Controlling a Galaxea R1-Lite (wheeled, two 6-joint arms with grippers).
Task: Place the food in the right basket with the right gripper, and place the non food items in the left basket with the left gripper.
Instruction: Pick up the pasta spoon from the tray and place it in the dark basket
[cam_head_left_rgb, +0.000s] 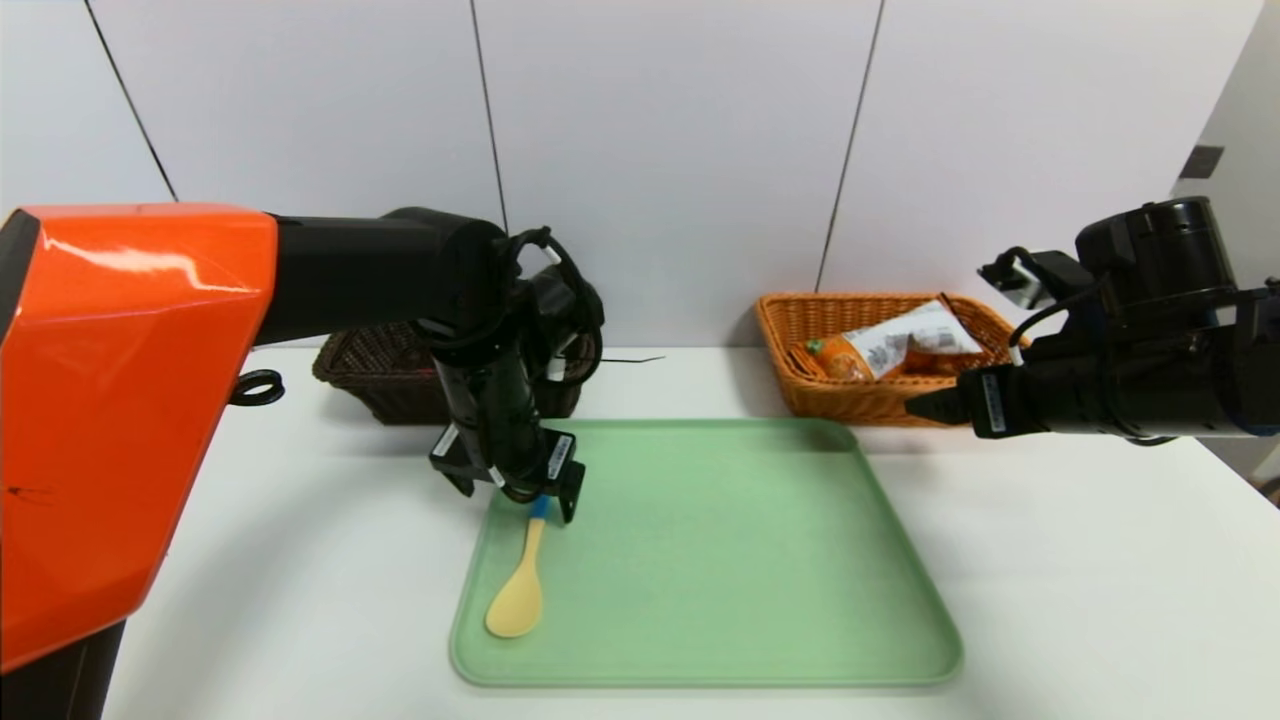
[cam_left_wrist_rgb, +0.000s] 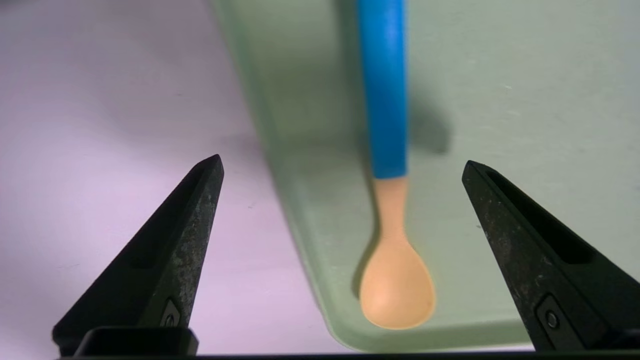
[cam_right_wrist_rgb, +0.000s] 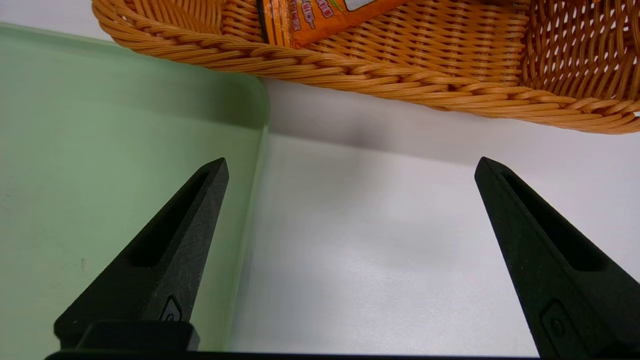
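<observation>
A spoon (cam_head_left_rgb: 520, 585) with a tan bowl and blue handle (cam_left_wrist_rgb: 384, 90) lies on the green tray (cam_head_left_rgb: 720, 560), near its left edge. My left gripper (cam_head_left_rgb: 540, 495) hangs open just above the blue handle, its fingers astride it without touching. The dark left basket (cam_head_left_rgb: 385, 380) stands behind that arm, mostly hidden. The orange wicker right basket (cam_head_left_rgb: 870, 400) holds snack packets (cam_head_left_rgb: 900, 345). My right gripper (cam_right_wrist_rgb: 350, 165) is open and empty, hovering over the table by the tray's far right corner, in front of that basket (cam_right_wrist_rgb: 380, 82).
The tray (cam_right_wrist_rgb: 100, 165) fills the middle of the white table (cam_head_left_rgb: 1080, 580). A white panelled wall runs behind both baskets. A black cable loop hangs from my left arm at the far left.
</observation>
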